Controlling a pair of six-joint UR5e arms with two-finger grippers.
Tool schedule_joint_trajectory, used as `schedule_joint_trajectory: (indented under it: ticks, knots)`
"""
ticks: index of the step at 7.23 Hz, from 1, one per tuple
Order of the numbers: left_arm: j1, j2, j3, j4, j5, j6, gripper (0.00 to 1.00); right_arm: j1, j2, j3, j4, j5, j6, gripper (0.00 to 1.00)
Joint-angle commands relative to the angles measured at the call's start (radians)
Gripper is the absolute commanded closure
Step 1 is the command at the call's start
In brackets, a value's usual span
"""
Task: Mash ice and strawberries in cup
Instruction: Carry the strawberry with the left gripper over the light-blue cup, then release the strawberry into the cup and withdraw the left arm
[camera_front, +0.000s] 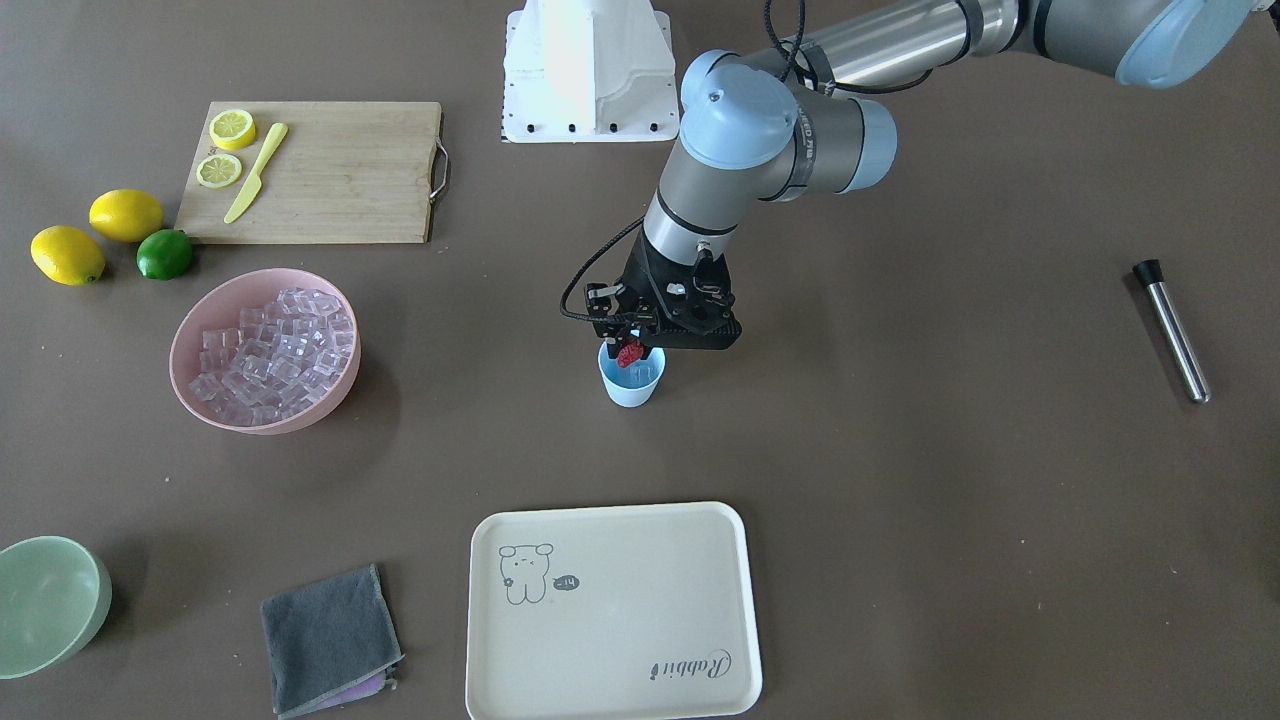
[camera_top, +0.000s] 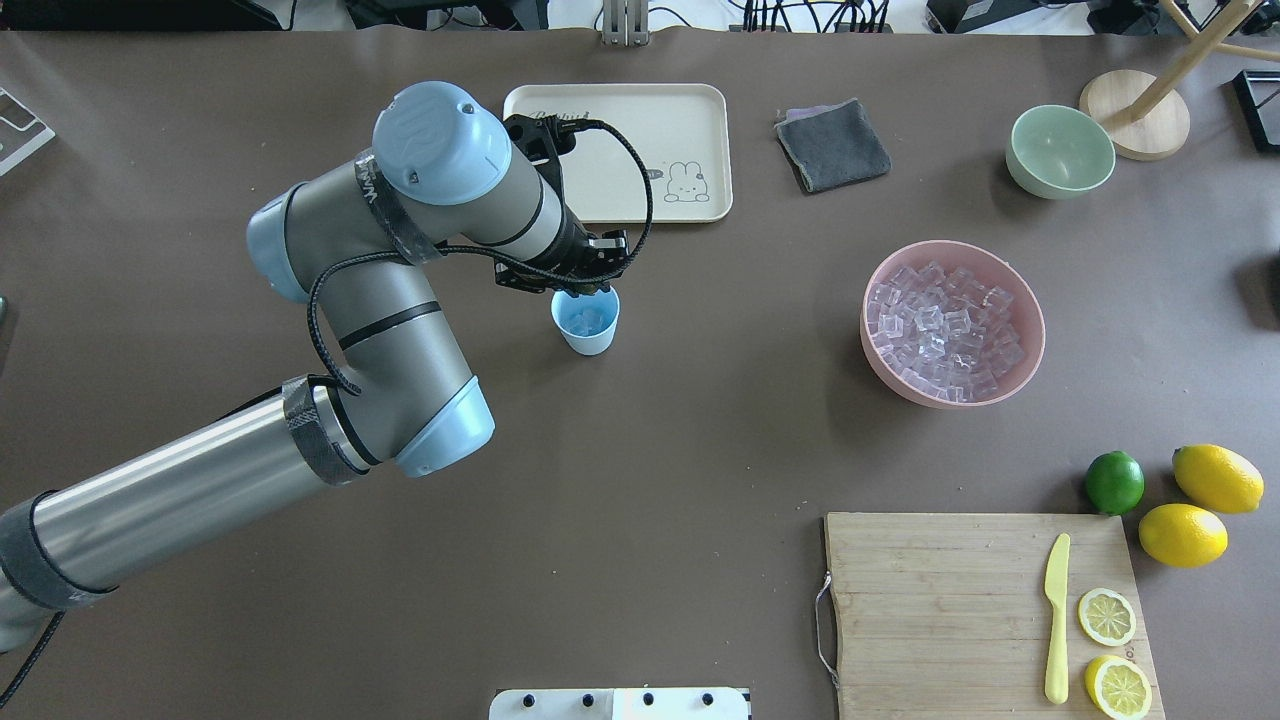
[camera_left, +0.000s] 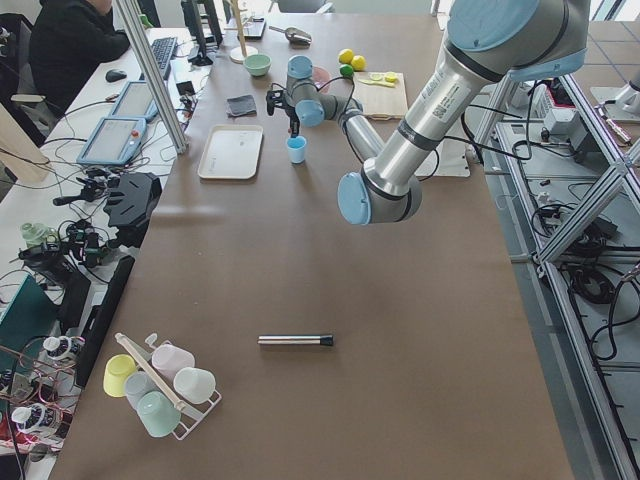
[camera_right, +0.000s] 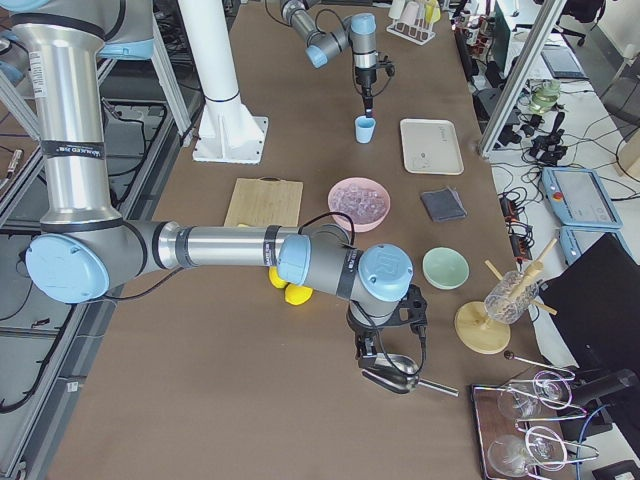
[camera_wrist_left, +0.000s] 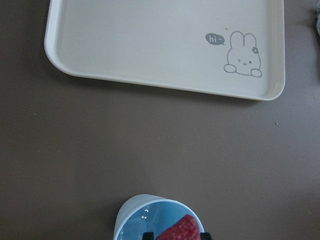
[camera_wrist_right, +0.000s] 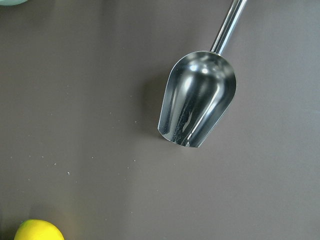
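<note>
Several clear ice cubes (camera_top: 585, 320) lay in the bottom of the light-blue cup (camera_front: 630, 385). The cup stood upright on the brown surface (camera_front: 900, 450), directly beneath the left end effector (camera_front: 628, 346). That end effector pointed straight down, its fingers clamped on the red strawberry (camera_front: 629, 353). The berry hung at the cup's mouth, over the blue inside and above the ice. In the left wrist view its tip showed between the two fingertips, right at the rim.

Beyond the left end effector, on the side away from the robot, lay a cream tray (camera_front: 610, 610) with a rabbit drawn on it. Well off to that end effector's right sat a large pink bowl (camera_front: 188, 345) heaped with many more ice cubes. Farther out that way stood a pale green bowl (camera_front: 50, 600).

The right end effector (camera_right: 385, 358) hung far from the cup, high above a metal scoop (camera_wrist_right: 197, 100) that lay on the surface. Whether its fingers were apart or together could not be told.
</note>
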Motion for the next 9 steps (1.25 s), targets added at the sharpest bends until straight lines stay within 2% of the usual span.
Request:
schedule_joint_trajectory:
  ticks: [1,2,4,5,6,7,8,9]
  knots:
    - [0.003,0.0,-0.003,0.007,0.001,0.0,0.7,0.0,-0.003,0.0,0.0,0.002,-0.001,0.0]
    - [0.003,0.005,-0.004,0.004,0.001,-0.002,0.03,0.0,-0.003,0.001,0.0,0.002,-0.001,0.0]
    - [-0.005,0.026,-0.03,0.003,-0.005,0.0,0.02,0.0,0.001,0.0,0.0,0.0,-0.001,0.0]
    - [-0.023,0.099,-0.095,0.003,-0.018,0.008,0.02,0.0,0.003,0.0,0.0,0.0,-0.001,0.0]
    - [-0.091,0.166,-0.122,0.003,-0.109,0.018,0.02,0.0,0.005,0.001,0.0,0.0,-0.001,0.0]
    - [-0.191,0.239,-0.124,0.002,-0.213,0.138,0.02,0.0,0.003,0.007,0.0,0.0,-0.001,0.0]
    - [-0.28,0.329,-0.121,0.003,-0.264,0.352,0.02,0.0,-0.003,0.019,0.0,0.002,-0.001,0.0]
    - [-0.372,0.404,-0.099,0.002,-0.275,0.511,0.02,0.0,-0.009,0.027,0.0,0.003,-0.001,0.0]
